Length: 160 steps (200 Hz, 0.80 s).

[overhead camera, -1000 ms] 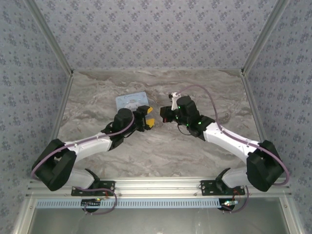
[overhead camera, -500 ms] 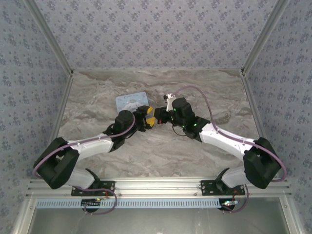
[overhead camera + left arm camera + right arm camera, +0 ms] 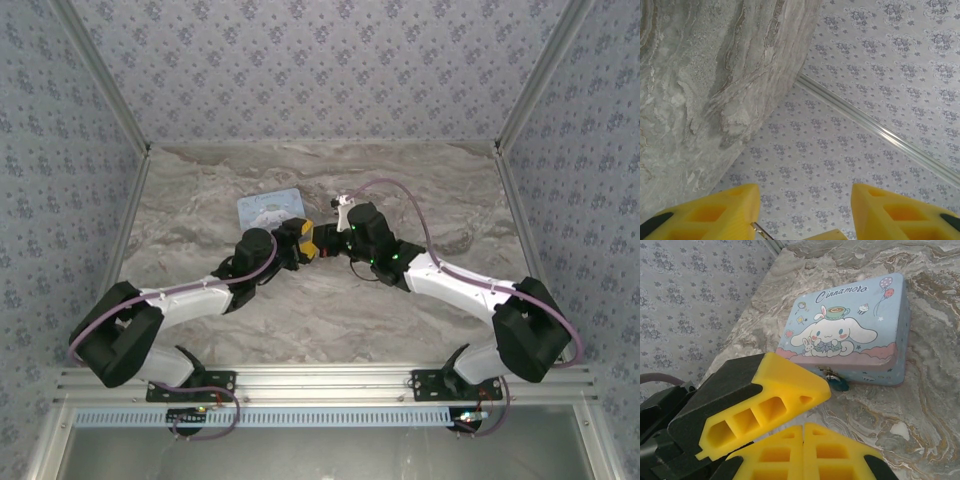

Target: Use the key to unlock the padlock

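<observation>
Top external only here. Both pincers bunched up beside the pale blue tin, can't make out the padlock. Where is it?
Observer: Right wrist view has it. The padlock hangs from the metal clasp on the front wall of the closed Cinnamoroll tin.
Operator: Right pincer on it?
Observer: No. The right pincer has its yellow fingertips pressed together, and it is short of the padlock, not touching it.
</observation>
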Each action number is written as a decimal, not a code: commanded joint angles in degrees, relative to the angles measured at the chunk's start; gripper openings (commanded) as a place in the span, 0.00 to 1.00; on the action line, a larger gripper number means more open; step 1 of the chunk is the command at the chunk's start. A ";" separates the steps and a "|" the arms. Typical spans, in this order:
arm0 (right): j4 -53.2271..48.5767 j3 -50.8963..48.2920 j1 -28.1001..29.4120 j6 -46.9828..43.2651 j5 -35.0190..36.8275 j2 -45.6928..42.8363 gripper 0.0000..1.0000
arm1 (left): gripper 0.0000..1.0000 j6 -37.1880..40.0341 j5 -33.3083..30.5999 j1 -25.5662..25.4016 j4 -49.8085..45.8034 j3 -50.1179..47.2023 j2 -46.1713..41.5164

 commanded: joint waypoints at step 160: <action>0.23 -0.74 0.51 0.49 0.69 -0.85 0.00 | 0.12 -9.90 -2.48 -0.31 3.47 -1.73 0.44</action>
